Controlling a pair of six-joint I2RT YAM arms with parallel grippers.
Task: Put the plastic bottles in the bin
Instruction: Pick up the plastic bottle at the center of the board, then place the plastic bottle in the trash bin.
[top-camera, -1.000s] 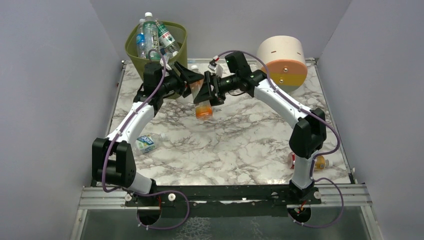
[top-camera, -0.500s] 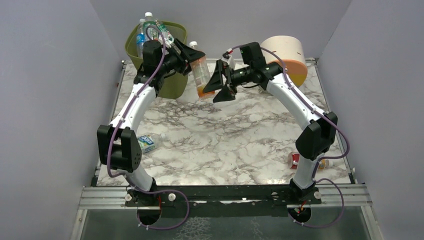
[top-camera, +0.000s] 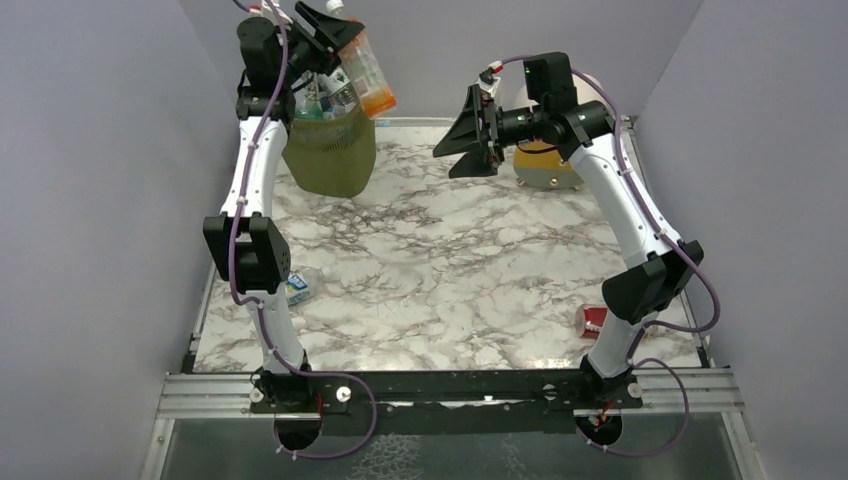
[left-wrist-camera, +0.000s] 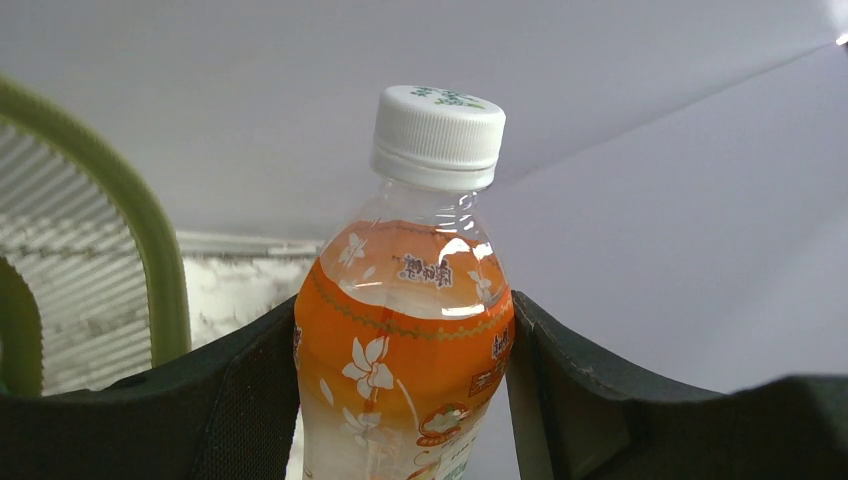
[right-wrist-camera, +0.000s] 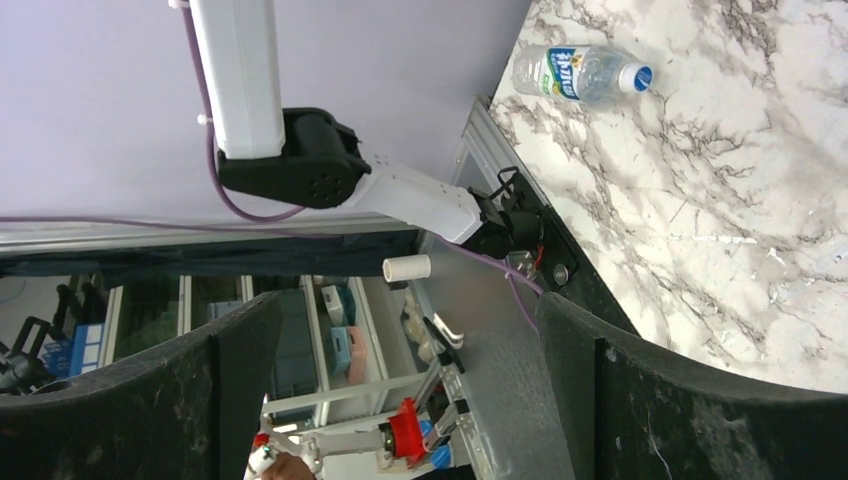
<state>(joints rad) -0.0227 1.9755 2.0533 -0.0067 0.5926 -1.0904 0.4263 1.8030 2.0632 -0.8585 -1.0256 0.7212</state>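
My left gripper (top-camera: 345, 35) is raised high above the olive-green mesh bin (top-camera: 330, 155) and is shut on an orange-labelled plastic bottle (top-camera: 372, 80). In the left wrist view the white-capped orange bottle (left-wrist-camera: 405, 340) sits upright between the black fingers (left-wrist-camera: 250, 390), with the bin's green rim (left-wrist-camera: 160, 260) at the left. Several bottles (top-camera: 325, 97) stick up inside the bin. My right gripper (top-camera: 447, 160) hangs open and empty over the back of the table, right of the bin. A blue-capped bottle (right-wrist-camera: 580, 72) lies on the marble.
A cream cylinder (top-camera: 545, 165) stands at the back right, mostly behind the right arm. The blue-labelled bottle (top-camera: 295, 288) lies near the left arm's lower link. A red-labelled bottle (top-camera: 592, 318) lies by the right arm's base. Grey walls close in three sides.
The right gripper opened, let go of the orange bottle and drew back to the right. The left arm lifted the bottle up and back to above the bin.
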